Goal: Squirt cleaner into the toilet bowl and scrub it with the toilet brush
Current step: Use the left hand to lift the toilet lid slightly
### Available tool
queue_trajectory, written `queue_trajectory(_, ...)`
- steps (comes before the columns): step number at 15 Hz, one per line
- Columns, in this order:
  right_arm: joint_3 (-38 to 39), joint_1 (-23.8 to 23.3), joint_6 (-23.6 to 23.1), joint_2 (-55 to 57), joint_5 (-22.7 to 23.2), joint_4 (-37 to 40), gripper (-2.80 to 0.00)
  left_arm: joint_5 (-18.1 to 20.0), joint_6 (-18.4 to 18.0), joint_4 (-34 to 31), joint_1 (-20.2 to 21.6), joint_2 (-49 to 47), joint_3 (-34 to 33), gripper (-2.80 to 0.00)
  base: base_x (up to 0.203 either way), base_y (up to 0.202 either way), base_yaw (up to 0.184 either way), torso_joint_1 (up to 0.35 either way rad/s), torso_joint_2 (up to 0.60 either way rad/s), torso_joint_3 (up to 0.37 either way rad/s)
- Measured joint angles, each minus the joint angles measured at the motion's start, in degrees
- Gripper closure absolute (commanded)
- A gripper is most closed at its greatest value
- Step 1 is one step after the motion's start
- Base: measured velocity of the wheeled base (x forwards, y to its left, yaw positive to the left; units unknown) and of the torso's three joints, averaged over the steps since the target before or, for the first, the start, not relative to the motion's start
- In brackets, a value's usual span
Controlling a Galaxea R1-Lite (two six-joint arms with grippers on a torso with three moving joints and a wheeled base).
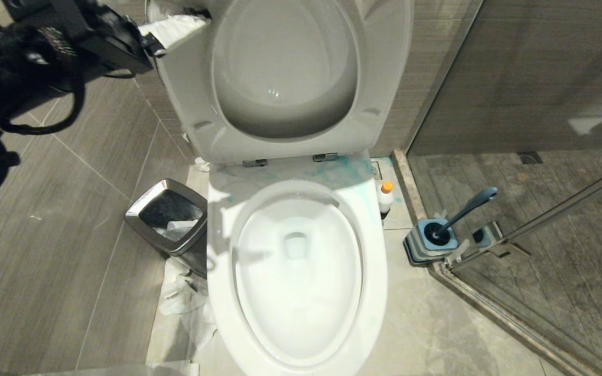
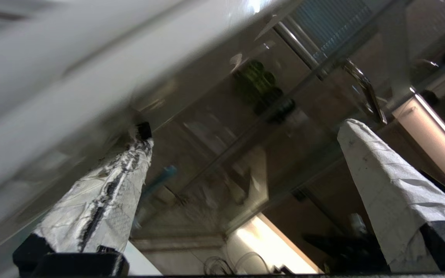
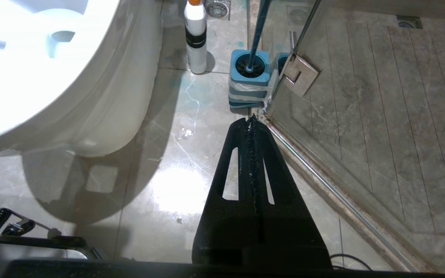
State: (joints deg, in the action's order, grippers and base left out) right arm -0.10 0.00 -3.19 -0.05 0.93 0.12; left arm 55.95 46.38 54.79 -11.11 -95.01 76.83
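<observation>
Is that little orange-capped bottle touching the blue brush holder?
Apart. The right wrist view shows bare floor between the cleaner and the brush holder.

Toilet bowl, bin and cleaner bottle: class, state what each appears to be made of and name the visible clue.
Toilet bowl: probably glazed ceramic; white, glossy, with reflections.
Bin: rim looks like brushed or polished steel; silvery sheen. The body is hard to judge.
Cleaner bottle: likely plastic; opaque white, smooth, with an orange cap.
</observation>
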Motion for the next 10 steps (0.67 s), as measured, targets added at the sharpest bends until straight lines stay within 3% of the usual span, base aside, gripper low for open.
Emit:
queue_trajectory(2,0.0,0.0,0.0,0.0,0.0,0.0,0.00,-3.6,-1.3,0.0,-0.1,-2.1,2.4,-2.80,0.000,0.000,0.000,0.000,0.00,0.000)
queue_trajectory(10,0.0,0.0,0.0,0.0,0.0,0.0,0.00,-11.1,-2.5,0.3,-0.2,-9.3,11.7,-2.80,0.000,0.000,0.000,0.000,0.00,0.000)
